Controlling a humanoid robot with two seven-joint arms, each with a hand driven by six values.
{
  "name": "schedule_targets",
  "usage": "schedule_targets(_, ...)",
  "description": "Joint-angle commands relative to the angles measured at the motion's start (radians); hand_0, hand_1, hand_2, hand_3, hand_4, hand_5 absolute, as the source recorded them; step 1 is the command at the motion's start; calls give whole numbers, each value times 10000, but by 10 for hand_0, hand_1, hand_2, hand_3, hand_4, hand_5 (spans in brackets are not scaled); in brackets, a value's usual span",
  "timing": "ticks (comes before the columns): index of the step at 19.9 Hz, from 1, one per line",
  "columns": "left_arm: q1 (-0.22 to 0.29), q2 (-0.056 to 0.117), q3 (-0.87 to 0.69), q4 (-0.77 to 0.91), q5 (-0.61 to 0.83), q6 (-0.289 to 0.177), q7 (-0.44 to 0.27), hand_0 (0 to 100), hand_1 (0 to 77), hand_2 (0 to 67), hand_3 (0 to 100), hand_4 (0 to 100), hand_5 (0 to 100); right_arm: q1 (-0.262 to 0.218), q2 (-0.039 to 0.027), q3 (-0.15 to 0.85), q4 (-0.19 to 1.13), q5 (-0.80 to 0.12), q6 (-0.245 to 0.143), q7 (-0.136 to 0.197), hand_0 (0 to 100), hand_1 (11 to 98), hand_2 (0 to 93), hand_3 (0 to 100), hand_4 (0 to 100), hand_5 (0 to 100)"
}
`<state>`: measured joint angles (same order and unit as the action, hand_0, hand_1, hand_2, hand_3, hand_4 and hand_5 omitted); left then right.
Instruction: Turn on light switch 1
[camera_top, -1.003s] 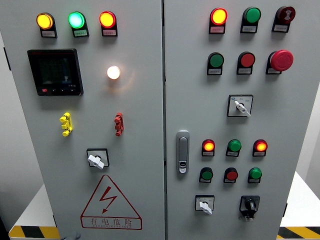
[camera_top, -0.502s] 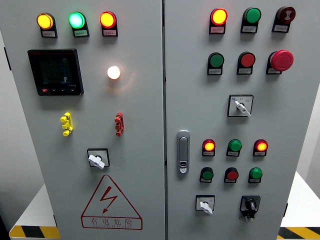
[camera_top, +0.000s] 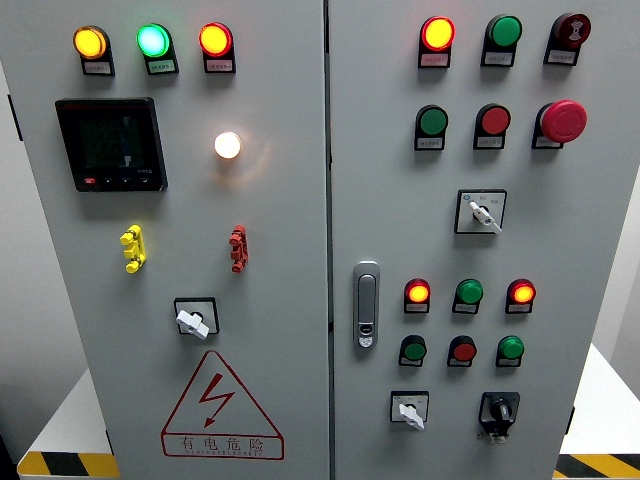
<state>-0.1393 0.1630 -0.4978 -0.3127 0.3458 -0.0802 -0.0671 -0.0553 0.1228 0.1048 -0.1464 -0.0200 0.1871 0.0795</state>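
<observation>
Facing a grey electrical cabinet with two doors, head view. Neither robot hand nor arm shows anywhere in the frame, so pose and finger state cannot be told.

Left door: three lit indicator lamps in a row at 11 o'clock, amber lamp, green lamp, orange-red lamp, each with a small label below, text too small to read. Below them a black digital meter with a dark screen. Just to its 3 o'clock side a round white bulb glows, casting a warm patch on the panel. Lower, a yellow toggle switch and a red toggle switch sit side by side, well apart. Which one is "switch 1" cannot be told; no number is legible. Under them a white rotary selector on a black square plate, knob pointing toward 4 o'clock. At 7 o'clock, a red triangular hazard sign with a lightning bolt.

Right door: door handle near its left edge, vertical. Top rows of lamps and push buttons, with a red mushroom emergency stop at 2 o'clock. A white selector below it. Further down two rows of three small lamps and buttons, then a second white selector and a black key switch at 5 o'clock.

Yellow-black floor tape at both bottom corners.
</observation>
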Motion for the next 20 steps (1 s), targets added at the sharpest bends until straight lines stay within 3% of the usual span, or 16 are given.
schedule_targets(1, -19, -508, 819, 1435, -329, -806, 11, 0, 70, 217, 200, 412, 377, 1, 0, 11, -9, 0, 0, 3, 0, 195, 0, 196, 193, 106)
schedule_targets(3, 27, -693, 1080, 2096, -314, -1434, 11, 0, 58, 195, 142, 306, 272, 1, 0, -5, -9, 0, 0, 3, 0, 196, 0, 196, 193, 106)
schedule_targets(4, 73, -709, 1339, 2281, -313, -1635, 11, 0, 47, 165, 99, 204, 159, 1, 0, -5, 7, 0, 0, 3, 0, 196, 0, 196, 193, 106)
schedule_targets(7, 318, -755, 2489, 2421, -329, -1683, 11, 0, 0, 94, 37, 52, 38, 1, -16, -5, -9, 0, 0, 3, 0, 197, 0, 196, 193, 105)
schedule_targets(9, 380, -786, 2783, 2421, -329, -1683, 27, 0, 0, 70, 14, 14, 10, 1, 0, -5, -9, 0, 0, 3, 0, 196, 0, 196, 193, 106)
schedule_targets(12, 395, -1092, 2769, 2437, -344, -1576, 103, 0, 0, 45, 0, 0, 0, 1, 0, 11, -8, 0, 0, 3, 0, 197, 0, 196, 193, 106)
schedule_targets(15, 487, -1261, 2799, 2528, -329, -1545, 165, 0, 0, 32, 0, 0, 0, 1, 0, -4, 7, 0, 0, 3, 0, 197, 0, 196, 193, 106)
schedule_targets(20, 549, -1354, 2815, 2575, -298, -1545, 211, 0, 0, 21, 0, 0, 0, 1, 0, -5, 7, 0, 0, 3, 0, 198, 0, 196, 193, 106)
